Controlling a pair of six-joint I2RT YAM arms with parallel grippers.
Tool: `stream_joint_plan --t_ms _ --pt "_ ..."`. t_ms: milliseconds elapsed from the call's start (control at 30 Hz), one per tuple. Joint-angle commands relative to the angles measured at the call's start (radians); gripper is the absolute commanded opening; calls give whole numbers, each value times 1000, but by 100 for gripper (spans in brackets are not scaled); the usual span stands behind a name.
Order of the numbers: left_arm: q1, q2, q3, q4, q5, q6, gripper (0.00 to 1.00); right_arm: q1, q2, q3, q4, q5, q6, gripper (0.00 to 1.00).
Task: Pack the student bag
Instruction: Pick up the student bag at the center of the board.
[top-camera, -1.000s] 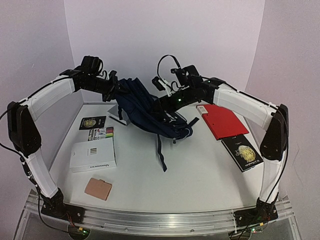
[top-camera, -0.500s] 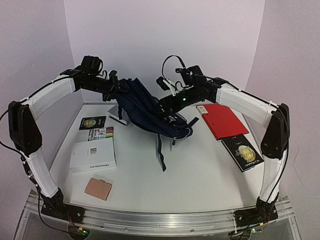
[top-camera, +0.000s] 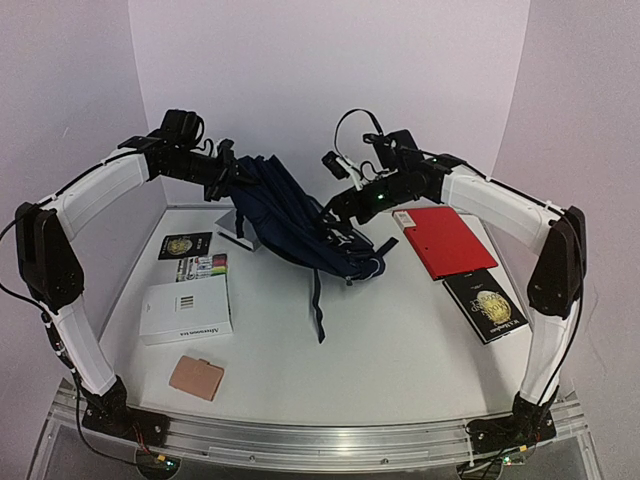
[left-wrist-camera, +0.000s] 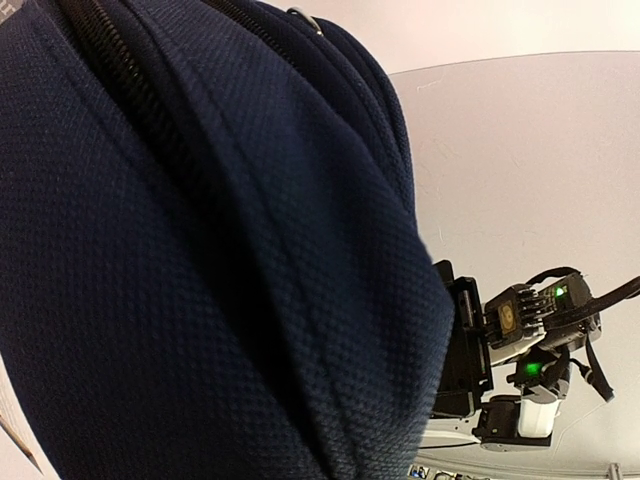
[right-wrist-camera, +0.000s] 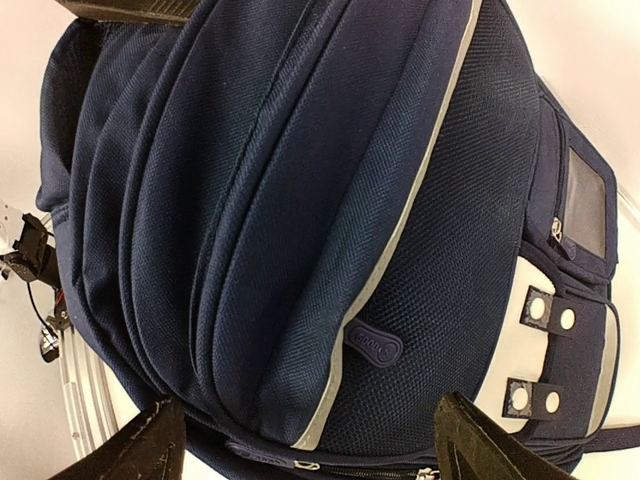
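The student bag, dark navy with a pale stripe, hangs tilted at the back middle of the table, its lower end resting on the surface. My left gripper is shut on its raised top edge. In the left wrist view navy fabric hides the fingers. My right gripper hovers open just over the bag's front. In the right wrist view the two dark fingertips stand wide apart over the bag, near a rubber zipper pull.
A red folder and a black book with a gold emblem lie at the right. A white book, a small black booklet, a colourful pack and a tan wallet lie at the left. A black strap trails forward.
My right gripper has opened wider and moved slightly to the right, off the bag's front. The trailing strap has shifted a little left. The left arm holds still.
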Motion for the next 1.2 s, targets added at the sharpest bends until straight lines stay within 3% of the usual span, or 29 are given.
stream_joint_plan --t_ms 0,133,233,333,533,567,733,867,1000,1100,1167 --pt "2 -64 83 133 83 24 0 29 17 16 9 44 -16 85" --pt "2 -62 85 135 84 18 0 69 46 28 12 117 -38 83" --pt "2 -64 87 134 85 19 0 74 70 46 15 177 -27 74" --pt "2 -64 88 130 90 22 0 74 90 72 16 196 -17 57" --pt "6 -25 119 109 82 34 0 74 84 133 19 94 46 4" --pt "7 -11 133 98 76 41 1 75 76 144 21 76 65 0" --pt "29 65 208 51 39 54 11 70 23 172 44 48 211 0" --pt "47 134 345 -18 -16 78 31 54 -14 147 151 19 408 0" --pt "50 185 502 -119 -101 125 59 18 10 149 300 12 634 0" --pt "49 146 483 -123 -156 134 72 -5 63 216 345 13 737 0" --pt "49 80 385 -83 -187 140 77 -25 90 251 398 5 807 0"
